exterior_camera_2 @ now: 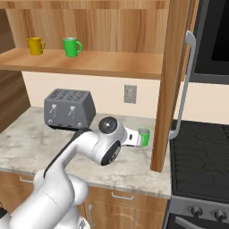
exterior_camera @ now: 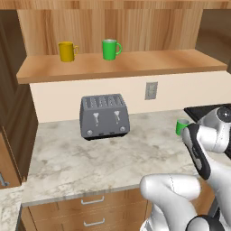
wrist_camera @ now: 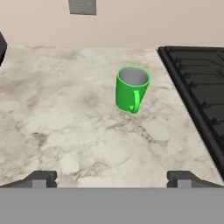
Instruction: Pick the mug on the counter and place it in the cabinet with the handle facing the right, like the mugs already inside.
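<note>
The gripper (wrist_camera: 112, 179) hung low over the tabletop (wrist_camera: 65, 127), its two dark fingertips (wrist_camera: 41, 178) spread wide apart with nothing between them. Ahead of it, well short of contact, the mug (wrist_camera: 131, 88) stood upright on the pale marbled stone, its handle (wrist_camera: 135, 101) turned toward the hand camera and its grey inside showing. In the right base view the mug (exterior_camera_2: 144, 136) sat just past the arm's wrist, near the wooden cabinet door that hung beside the black stove (exterior_camera_2: 201, 152). In the left base view the mug (exterior_camera: 181, 127) peeped out behind the arm, close to the tabletop's right end.

Farther left on the tabletop, well apart from the mug, a dark grey toaster (exterior_camera: 104, 116) stood against the wall, and a wall socket (exterior_camera: 151, 90) was set above the stone between toaster and mug.

Highest and farthest, the cabinet (exterior_camera: 135, 65) shelf carried the yellow mug (exterior_camera: 66, 51) and, to its right, the bright green mug (exterior_camera: 109, 49), both upright with their handles pointing right.
</note>
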### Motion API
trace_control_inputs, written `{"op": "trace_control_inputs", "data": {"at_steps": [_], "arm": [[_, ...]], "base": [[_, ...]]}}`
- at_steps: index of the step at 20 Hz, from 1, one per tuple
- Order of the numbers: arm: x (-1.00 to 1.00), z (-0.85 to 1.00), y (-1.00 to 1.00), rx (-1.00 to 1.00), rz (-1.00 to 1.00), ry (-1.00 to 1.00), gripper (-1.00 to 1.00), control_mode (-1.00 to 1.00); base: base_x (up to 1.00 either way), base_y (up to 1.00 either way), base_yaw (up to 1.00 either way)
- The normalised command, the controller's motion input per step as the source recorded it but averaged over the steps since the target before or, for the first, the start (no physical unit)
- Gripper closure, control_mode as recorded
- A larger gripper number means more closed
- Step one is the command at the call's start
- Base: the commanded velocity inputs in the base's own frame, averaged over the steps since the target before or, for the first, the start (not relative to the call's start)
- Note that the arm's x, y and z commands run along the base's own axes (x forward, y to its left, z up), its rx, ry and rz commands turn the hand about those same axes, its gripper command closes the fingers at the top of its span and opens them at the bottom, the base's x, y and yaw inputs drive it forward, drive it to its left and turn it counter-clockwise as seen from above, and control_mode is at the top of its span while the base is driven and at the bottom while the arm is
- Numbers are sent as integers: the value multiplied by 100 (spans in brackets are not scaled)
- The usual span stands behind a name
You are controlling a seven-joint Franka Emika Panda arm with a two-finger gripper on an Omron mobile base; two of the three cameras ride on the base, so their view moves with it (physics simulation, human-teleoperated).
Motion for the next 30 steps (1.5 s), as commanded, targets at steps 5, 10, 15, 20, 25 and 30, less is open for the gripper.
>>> {"op": "trace_control_inputs", "data": {"at_steps": [5,10,15,20,25,30], "arm": [[49,-20,-32,0,-3,0,-100,-100],[28,-18,-21,0,0,0,-100,-100],[28,-16,-17,2,0,0,-100,-100],[33,-19,-15,2,0,0,-100,-100],[33,-22,-13,1,0,0,-100,-100],[16,-21,-13,0,0,0,-100,-100]], "base": [[0,0,0],[0,0,0],[0,0,0],[0,0,0],[0,0,0],[0,0,0]]}}
